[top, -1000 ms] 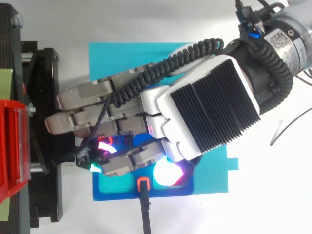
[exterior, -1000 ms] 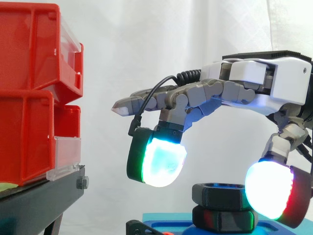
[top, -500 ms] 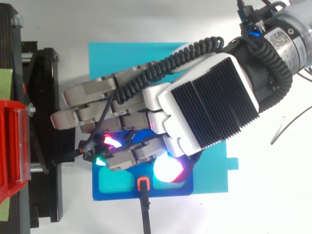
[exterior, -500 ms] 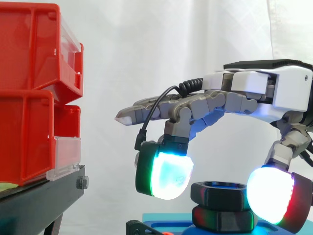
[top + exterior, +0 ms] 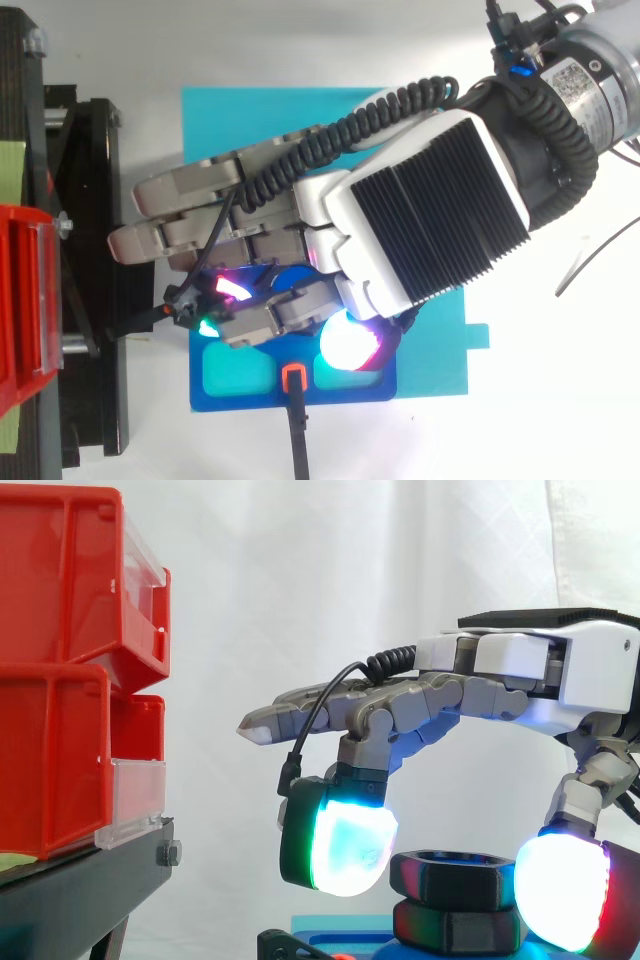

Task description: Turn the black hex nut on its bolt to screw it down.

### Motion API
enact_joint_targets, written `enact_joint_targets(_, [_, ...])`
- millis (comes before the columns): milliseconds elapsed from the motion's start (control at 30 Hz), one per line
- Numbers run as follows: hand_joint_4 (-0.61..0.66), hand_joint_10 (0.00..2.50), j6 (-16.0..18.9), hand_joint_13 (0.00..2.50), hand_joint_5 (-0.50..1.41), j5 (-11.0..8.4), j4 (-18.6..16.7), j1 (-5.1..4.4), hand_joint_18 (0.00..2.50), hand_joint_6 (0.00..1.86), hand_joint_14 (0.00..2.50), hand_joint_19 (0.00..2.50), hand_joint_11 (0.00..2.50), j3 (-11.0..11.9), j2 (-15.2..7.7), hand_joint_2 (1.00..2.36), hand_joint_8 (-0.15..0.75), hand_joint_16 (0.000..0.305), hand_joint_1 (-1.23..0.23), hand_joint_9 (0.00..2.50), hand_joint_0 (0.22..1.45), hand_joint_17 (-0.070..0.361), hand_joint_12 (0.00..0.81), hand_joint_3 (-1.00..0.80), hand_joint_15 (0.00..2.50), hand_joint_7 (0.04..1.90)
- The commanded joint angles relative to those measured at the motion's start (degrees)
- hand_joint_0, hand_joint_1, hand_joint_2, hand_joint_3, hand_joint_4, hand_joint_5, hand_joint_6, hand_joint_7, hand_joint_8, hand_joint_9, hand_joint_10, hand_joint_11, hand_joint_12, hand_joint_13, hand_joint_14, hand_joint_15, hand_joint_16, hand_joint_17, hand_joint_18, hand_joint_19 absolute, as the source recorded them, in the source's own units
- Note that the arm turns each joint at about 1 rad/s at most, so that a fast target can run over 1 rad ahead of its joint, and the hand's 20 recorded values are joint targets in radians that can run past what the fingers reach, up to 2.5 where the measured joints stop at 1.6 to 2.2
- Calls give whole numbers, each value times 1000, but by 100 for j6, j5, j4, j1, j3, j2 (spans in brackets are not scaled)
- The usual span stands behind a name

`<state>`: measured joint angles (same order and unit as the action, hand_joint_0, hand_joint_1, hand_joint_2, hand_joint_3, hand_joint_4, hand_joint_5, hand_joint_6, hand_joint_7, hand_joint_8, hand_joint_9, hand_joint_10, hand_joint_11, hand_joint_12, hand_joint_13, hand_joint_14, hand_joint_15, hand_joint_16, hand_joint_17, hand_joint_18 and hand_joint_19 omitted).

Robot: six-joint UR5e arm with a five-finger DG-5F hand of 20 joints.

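1. two black six-sided pieces stand stacked at the lower middle of the side view. the upper one is the black hex nut (image 5: 452,872), and a matching hex piece (image 5: 455,927) sits right under it.
2. one hand (image 5: 540,675) reaches in from the right edge. one of its fingers (image 5: 345,845) is curled down and the rest stretch straight out towards the left.
3. the nut sits between that curled finger's glowing pad on its left and the thumb pad (image 5: 560,890) on its right. both pads meet the nut's sides, so the fingers are pinching it.
4. the nut is matte, hard-edged and flat-faced, with a round hole in its top. the pads are thick, rounded and bright white-cyan, and the thumb's edge shows red and green.
5. from above, the hand's grey fingers cover the stack, over a blue tray (image 5: 290,395) lying on one cyan mat (image 5: 250,120) on the white counter (image 5: 560,400).
6. at the left, glossy red bins (image 5: 60,580) rise in two tiers on one black stand (image 5: 90,880), some with clear front panels, before a white curtain (image 5: 300,580).
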<state>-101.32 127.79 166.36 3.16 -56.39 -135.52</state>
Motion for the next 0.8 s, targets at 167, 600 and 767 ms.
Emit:
enact_joint_targets(167, [269, 0, -10, 177, -74, 0, -15, 0, 103, 503, 0, 230, 22, -3, -1, 1000, 243, 59, -573, 644, 371, 132, 472, -500, 0, 1108])
enact_joint_targets(600, [221, 0, -10, 164, -80, 26, -15, 53, 81, 503, 0, 235, 38, -12, -1, 1000, 214, 52, -642, 628, 436, 117, 443, -500, 0, 1138])
enact_joint_targets(767, [263, 0, -10, 177, -86, 35, -33, 53, 95, 503, 0, 230, 26, -65, -1, 1000, 238, 57, -617, 618, 386, 127, 463, -500, 0, 1139])
